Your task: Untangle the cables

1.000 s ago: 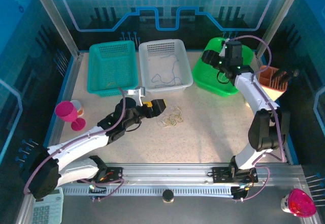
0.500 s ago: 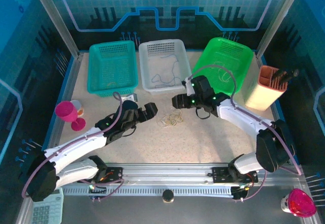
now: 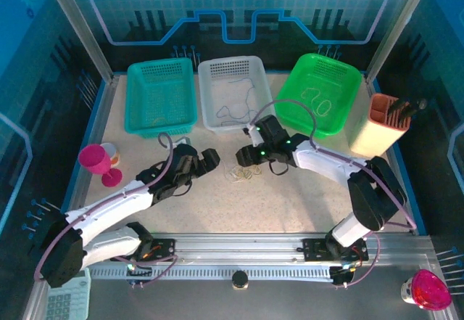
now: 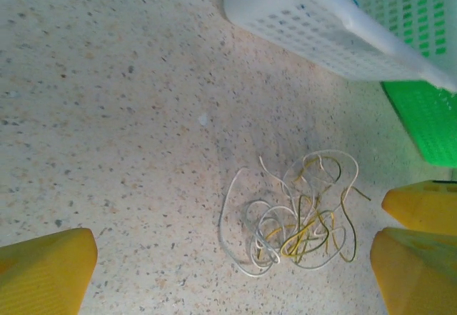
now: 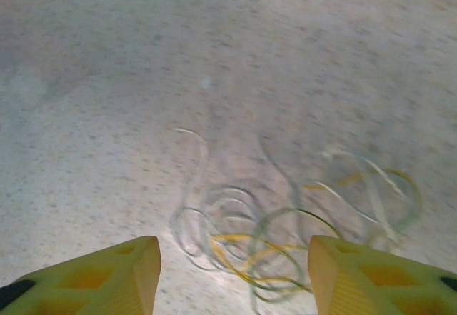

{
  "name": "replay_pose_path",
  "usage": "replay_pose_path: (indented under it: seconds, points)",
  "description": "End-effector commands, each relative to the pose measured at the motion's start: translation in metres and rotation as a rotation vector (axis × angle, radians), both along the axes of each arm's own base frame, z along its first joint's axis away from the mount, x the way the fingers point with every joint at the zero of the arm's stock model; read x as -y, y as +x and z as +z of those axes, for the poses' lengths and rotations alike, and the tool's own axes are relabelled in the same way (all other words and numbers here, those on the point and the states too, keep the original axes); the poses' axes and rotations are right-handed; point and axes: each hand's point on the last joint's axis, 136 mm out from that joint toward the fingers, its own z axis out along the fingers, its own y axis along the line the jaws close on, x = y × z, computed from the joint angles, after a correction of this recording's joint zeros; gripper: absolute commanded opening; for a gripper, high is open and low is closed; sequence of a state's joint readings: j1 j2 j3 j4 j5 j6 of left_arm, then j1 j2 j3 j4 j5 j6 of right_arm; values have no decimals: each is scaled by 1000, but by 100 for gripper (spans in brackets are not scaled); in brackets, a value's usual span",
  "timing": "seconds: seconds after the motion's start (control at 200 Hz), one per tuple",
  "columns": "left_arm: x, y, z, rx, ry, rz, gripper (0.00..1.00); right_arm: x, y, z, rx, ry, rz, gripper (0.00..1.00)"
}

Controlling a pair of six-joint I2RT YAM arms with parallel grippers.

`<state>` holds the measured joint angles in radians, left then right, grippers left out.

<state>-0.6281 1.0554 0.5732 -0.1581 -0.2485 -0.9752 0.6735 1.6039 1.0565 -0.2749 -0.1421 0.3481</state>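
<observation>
Speckled beige bench inside a blue-walled cell, seen from above, with three baskets along its far edge. Near the centre of the frame lies the tangle of cables. It is made of thin whitish and yellowish wires curled together on bare surface, just below the white basket.

A second ago the right arm reached over the green basket at upper right. It has since swung down, and the right hand now hovers just above the tangle in the frame, its fingers about half open and closing. The left hand sits just left of the tangle, fingers spread wide.

A whitish wire loop lies in the green basket and a dark wire in the white one. Sorting therefore seems partly done, with another pick likely next.

Open bench stretches toward the lower frame. The white basket's near wall, and the two hands being so close together, leave little room around the tangle.
</observation>
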Motion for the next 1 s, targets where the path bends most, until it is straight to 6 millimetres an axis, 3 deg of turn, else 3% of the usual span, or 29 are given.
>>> replay_pose_path:
  seconds: [0.0, 0.17, 0.325, 0.805, 0.9, 0.995]
  points:
    - [-28, -7, -2, -6, -3, 113, 99, -21, 1, 0, 11, -14, 57, 54]
    - [-59, -14, 5, 18, -25, 206, 99, -42, 7, -21, 11, -106, 97, 49]
    - [-72, -18, 11, 32, -40, 233, 99, -52, 11, -41, 36, -206, 118, 46]
    - [-73, -19, 13, 36, -50, 227, 99, -63, 30, -82, 40, -322, 120, 42]
    - [-72, -18, 14, 40, -50, 220, 99, -64, 32, -86, 40, -331, 121, 36]
    - [-71, -18, 13, 37, -44, 214, 99, -64, 30, -84, 38, -325, 128, 20]
